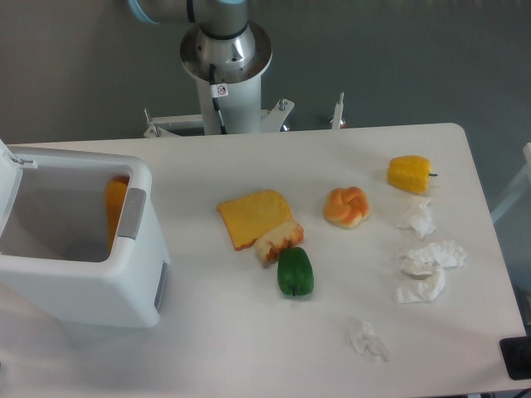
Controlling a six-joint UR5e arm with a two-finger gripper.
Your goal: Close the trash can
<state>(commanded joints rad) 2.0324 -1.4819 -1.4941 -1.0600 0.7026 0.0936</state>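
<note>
The bench (249, 348) carries the trash can (91, 282) at about nine o'clock, a big white bin standing open with its lid (7, 178) tipped up at the far left edge, a grey latch tab (132, 213) on its right rim and something orange (114, 207) inside. It looks like stiff, smooth, fairly light plastic that could skid if shoved, so I would press on the lid's free edge and swing it down toward three o'clock rather than grip it. The claw is out of view, only the arm's base (222, 58) at twelve o'clock showing, so its opening cannot be told.
</note>
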